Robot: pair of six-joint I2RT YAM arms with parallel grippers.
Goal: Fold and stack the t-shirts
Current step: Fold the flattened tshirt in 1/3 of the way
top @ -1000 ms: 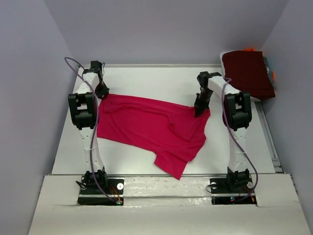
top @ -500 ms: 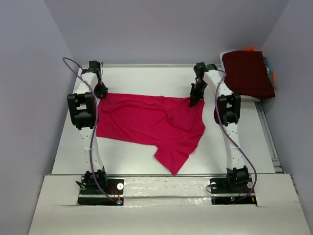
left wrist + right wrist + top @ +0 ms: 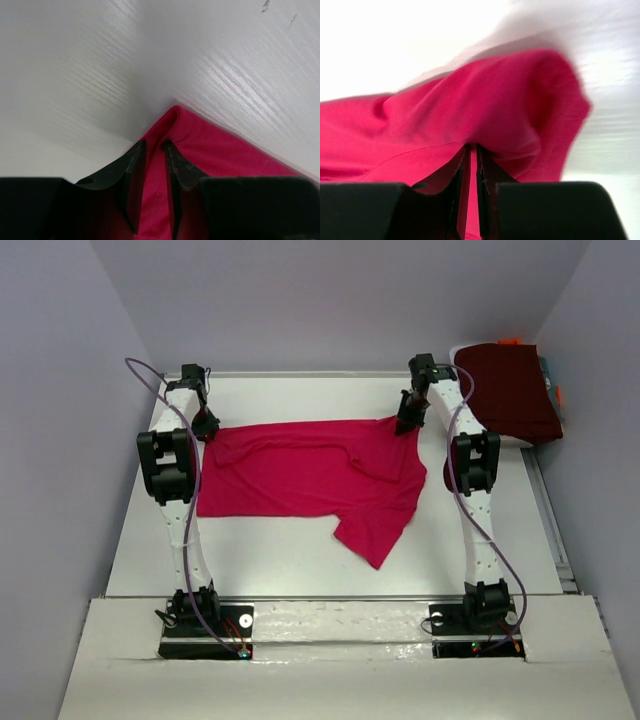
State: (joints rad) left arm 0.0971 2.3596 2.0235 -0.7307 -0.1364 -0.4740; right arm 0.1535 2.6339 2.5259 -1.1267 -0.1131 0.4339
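Across the far half of the table (image 3: 300,395), crimson-pink t-shirt (image 3: 300,475) lies flat, long axis left-right, body trailing toward the bases. Left gripper (image 3: 207,426) pinches its far-left corner, right gripper (image 3: 408,424) its far-right corner. Folded maroon tee (image 3: 508,390) is nearer the right arm.

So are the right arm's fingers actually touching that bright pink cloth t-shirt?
Touching. The right wrist view shows the right fingers closed on a fold of the bright pink cloth t-shirt.
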